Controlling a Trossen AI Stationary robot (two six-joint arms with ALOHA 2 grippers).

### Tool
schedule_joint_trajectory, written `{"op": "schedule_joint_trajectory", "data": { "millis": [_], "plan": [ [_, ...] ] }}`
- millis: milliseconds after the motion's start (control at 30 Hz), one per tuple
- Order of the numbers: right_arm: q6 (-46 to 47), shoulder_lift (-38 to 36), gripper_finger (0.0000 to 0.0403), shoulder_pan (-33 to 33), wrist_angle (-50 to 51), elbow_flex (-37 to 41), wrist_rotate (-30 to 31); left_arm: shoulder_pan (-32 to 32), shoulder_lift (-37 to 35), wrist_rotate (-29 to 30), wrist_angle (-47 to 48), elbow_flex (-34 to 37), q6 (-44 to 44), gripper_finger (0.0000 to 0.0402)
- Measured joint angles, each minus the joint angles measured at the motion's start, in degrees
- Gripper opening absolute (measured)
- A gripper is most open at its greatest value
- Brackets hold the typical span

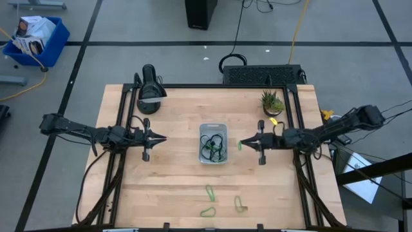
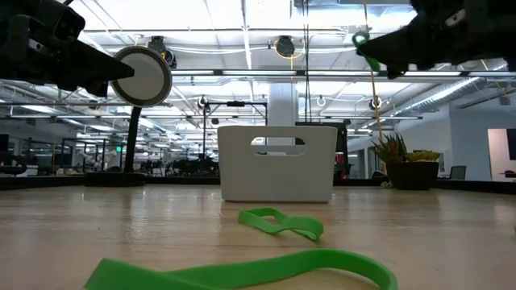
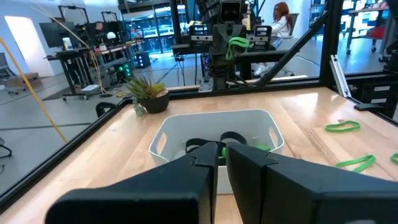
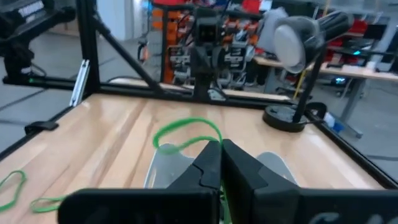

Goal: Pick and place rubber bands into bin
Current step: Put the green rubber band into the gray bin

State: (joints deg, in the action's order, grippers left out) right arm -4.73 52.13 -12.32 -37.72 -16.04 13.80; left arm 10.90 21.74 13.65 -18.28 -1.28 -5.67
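The bin [image 1: 213, 143] stands at the table's middle with dark and light green rubber bands [image 1: 212, 145] inside; it also shows in the low view [image 2: 278, 163]. My right gripper [image 1: 244, 144] hovers just right of the bin, shut on a light green rubber band [image 4: 186, 132]. My left gripper [image 1: 162, 138] is slightly open and empty, held above the table left of the bin. Three green bands lie flat near the table's front edge [image 1: 210, 192], [image 1: 207, 211], [image 1: 239, 204]. My right gripper pinches the green band between its two fingertips at one spot of the loop [image 4: 210, 143]. The fingers lie level, pointing toward the table's left. The rest of the loop sticks out ahead of the fingertips, lifted clear of the table just right of the bin.
A small potted plant [image 1: 271, 101] and a black lamp-like stand [image 1: 149, 87] sit at the table's far side. A black frame [image 1: 122, 116] runs along the table's edges. Two loose green bands [image 2: 282, 223], [image 2: 242, 272] lie close to the low camera.
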Motion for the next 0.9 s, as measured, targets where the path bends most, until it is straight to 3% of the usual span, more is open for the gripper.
{"op": "schedule_joint_trajectory", "data": {
  "millis": [400,633,900],
  "plan": [
    [-0.1,20.6,0.0,9.4,20.5,-22.4,-15.0,0.0,0.0,0.0,-0.9,0.0,-0.1,0.0042],
    [-1.6,32.8,0.0,10.9,31.9,-33.2,-15.8,0.0,0.0,0.0,-0.8,0.0,0.0,0.0042],
    [-0.8,42.1,0.0,12.1,33.0,-38.1,-15.6,0.0,0.0,0.0,-0.7,0.0,0.1,0.0042]
  ]
}}
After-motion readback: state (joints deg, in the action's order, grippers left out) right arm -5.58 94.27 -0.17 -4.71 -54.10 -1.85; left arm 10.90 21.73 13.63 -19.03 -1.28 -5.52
